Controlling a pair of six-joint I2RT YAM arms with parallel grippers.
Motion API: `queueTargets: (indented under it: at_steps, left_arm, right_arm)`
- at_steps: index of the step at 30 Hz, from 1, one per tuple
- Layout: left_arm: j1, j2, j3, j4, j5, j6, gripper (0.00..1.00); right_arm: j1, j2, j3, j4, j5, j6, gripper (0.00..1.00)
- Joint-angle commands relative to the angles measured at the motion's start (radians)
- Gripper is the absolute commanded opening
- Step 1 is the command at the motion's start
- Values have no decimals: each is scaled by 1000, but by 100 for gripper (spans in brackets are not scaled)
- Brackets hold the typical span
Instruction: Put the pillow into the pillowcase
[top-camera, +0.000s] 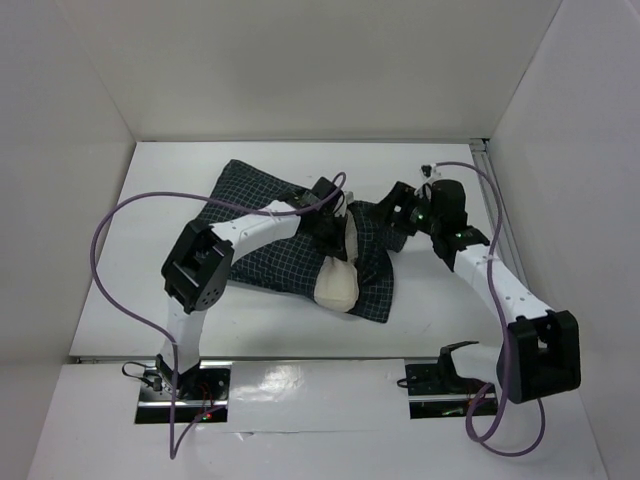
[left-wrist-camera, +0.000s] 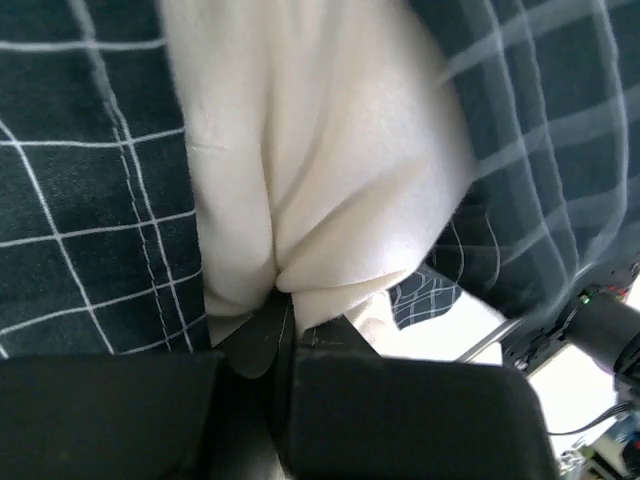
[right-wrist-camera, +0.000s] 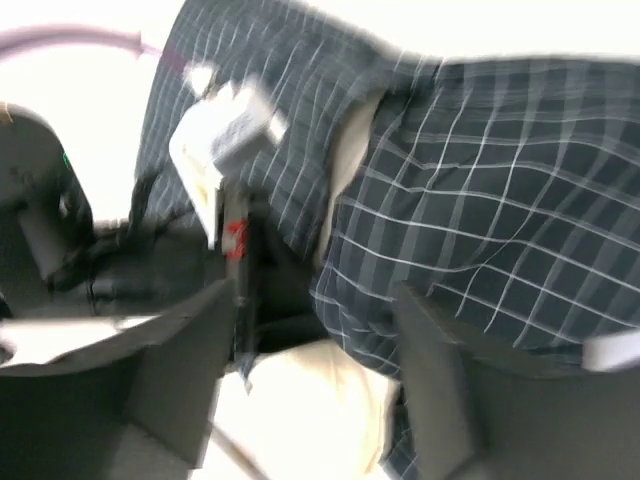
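Left gripper (left-wrist-camera: 283, 305) is clenched on a fold of the pillow (top-camera: 338, 285), which sits mid-table (top-camera: 450, 315) partly inside the pillowcase (top-camera: 255, 195), its cream end poking out on the side nearest the arm bases. Right gripper (right-wrist-camera: 312, 300) hangs just beside the case's right edge, spread wide and gripping nothing, with checked cloth right in front of it.

Pillowcase (top-camera: 262, 215) lies on the table (top-camera: 150, 290), centre, running back and to my left. Pillow (top-camera: 338, 285) sits partly in it, its near end sticking out towards me. My left gripper (top-camera: 333, 218) is on top at the opening, pinching a pillow fold. My right gripper (top-camera: 393, 218) is at the pillowcase's right edge.
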Motion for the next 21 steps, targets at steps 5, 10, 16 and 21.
queueTargets:
  at_steps: [5, 10, 16, 21]
  left_arm:
    - [50, 1, 103, -166, -60, -19, 0]
    - [61, 23, 140, -166, -42, -28, 0]
    - [79, 50, 176, -166, -42, -28, 0]
    - [88, 61, 186, -166, -29, -37, 0]
  right_arm:
    - [-16, -59, 95, -203, 324, -102, 86]
    - [41, -123, -41, -157, 269, -58, 76]
    - [226, -21, -90, -60, 311, 5, 74]
    - [283, 161, -41, -3, 333, 16, 73]
